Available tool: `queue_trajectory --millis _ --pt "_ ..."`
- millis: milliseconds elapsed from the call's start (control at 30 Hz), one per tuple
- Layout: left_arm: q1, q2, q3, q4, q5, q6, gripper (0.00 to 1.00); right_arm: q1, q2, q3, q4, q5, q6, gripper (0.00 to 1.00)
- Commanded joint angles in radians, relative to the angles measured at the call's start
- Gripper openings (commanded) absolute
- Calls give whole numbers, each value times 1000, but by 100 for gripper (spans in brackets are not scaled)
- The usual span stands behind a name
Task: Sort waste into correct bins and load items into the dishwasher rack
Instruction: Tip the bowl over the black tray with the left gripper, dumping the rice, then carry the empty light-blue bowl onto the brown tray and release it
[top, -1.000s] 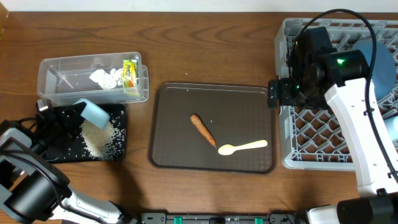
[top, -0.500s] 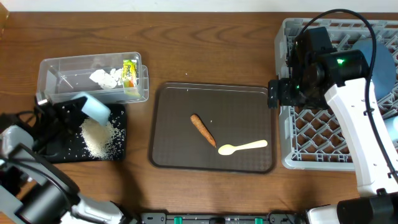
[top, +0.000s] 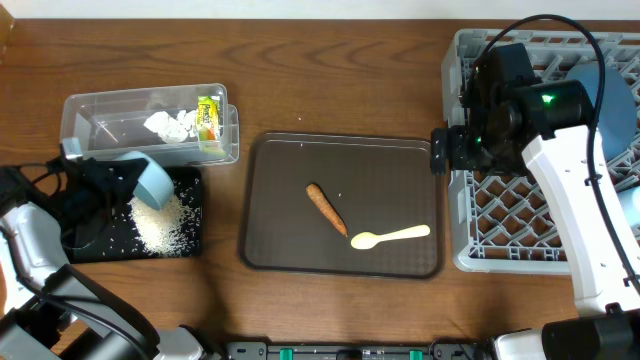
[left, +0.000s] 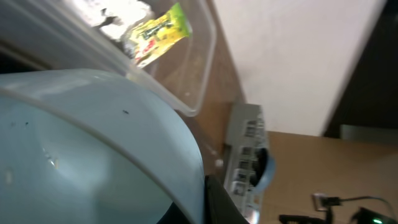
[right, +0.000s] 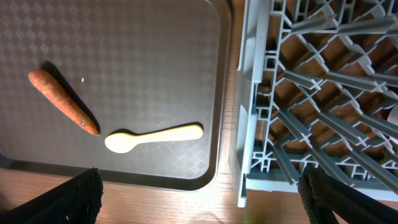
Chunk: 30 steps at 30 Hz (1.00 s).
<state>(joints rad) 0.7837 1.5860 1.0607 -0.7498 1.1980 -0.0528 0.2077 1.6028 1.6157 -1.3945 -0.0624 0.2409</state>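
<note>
**Rice is out of the cup, left arm shaking off the last bits?**

Not much has moved in the last second, and all of it is on the left side. The left gripper (top: 128, 182) is clamped tight on the small light blue cup (top: 153, 180). Compared with a second ago, the arm behind it has swung in to the right. The cup has bobbed a little but is back in about the same spot, tipped over the top edge of the black tray (top: 108, 246).

The rice (top: 155, 222) sits in a pile in that tray with loose grains scattered around it, and the pile looks no bigger than before. In the left wrist view the inside of the cup looks pretty much clean, just a speck or two. So my guess is the dump is done, and the cup should be ready for the dishwasher rack (top: 510, 215).

The right arm hasn't budged. It's parked over the rack's left edge, and the right gripper (right: 199, 183) has its fingers spread wide with nothing in them, looking down at the brown serving tray (top: 290, 210).

What's left:
- The carrot piece (top: 326, 208) and the pale yellow spoon (top: 390, 237) are both lying on the brown tray, nearly touching.
- The tissue wad (top: 172, 124) and the wrapper (top: 209, 115) are already in the clear tub (top: 100, 125).
</note>
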Motion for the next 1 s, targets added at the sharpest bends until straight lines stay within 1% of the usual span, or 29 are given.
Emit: queue_trajectory --millis 0,33,67,100,133,167,200,300,367,400,500,600,667,700,767,867,967 --pt "-19 -5 17 -3 -142 -39 6 -4 3 1 0 7 -14 99" --pt "-21 -5 17 -5 -113 -34 6 -4 3 1 0 7 -14 99" --pt "-23 -5 17 -3 23 39 6 -4 3 1 0 7 -14 99" --pt "-23 -5 17 0 195 135 6 -4 3 1 0 7 -14 99" --pt "-23 -5 17 0 316 197 6 -4 3 1 0 7 -14 99" --pt "-23 -5 20 -8 372 221 6 -5 3 1 0 7 -14 99" --pt "-22 -6 22 16 370 221 6 -5 3 1 0 7 -14 99" --pt "-23 -5 21 26 306 212 6 -5 3 1 0 7 -14 99" --pt "-23 -5 21 26 238 143 6 -5 3 1 0 7 -14 99" --pt "-27 -5 21 26 228 122 6 -5 3 1 1 7 -14 99" --pt "-55 -8 21 20 234 119 6 -5 3 1 3 7 -14 99" --pt "-125 -21 21 19 231 119 6 -5 3 1 3 7 -14 99" --pt "-200 -36 22 26 197 119 6 -5 3 1 4 6 -14 99" --pt "-244 -45 22 26 155 119 6 -5 3 1 6 6 -14 99" --pt "-336 -58 23 27 51 117 6 -5 3 1 9 6 -13 99" --pt "-499 -64 24 45 -133 73 6 -5 3 1 11 6 -13 99" --pt "-658 -64 24 74 -235 61 6 -5 3 1 13 6 -13 99"
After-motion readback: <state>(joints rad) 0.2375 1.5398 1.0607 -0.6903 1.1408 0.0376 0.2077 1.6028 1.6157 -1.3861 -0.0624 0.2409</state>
